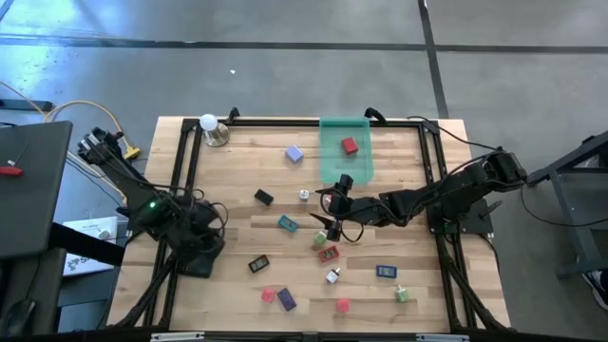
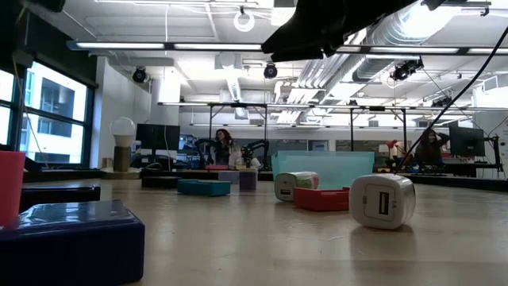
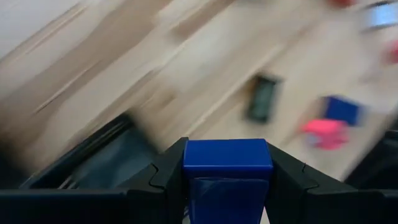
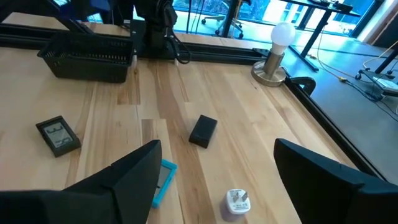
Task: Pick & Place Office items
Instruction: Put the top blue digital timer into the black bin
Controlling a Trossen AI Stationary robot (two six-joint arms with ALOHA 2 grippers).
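Blue block (image 3: 227,163) pinched in the left pincer (image 3: 227,186) — right pincer (image 4: 214,171) spread, empty, above the table (image 1: 237,161).

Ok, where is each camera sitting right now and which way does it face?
High: above the table, looking straight down; both arms show, right gripper mid-table by the green tray.
Low: at tabletop height, looking level across to the room; a dark arm part overhead.
Left wrist: looks past its fingers, shut on a blue block.
Right wrist: looks over open fingers across the table.
Shared: the white ball lamp shows in the high and right wrist views.
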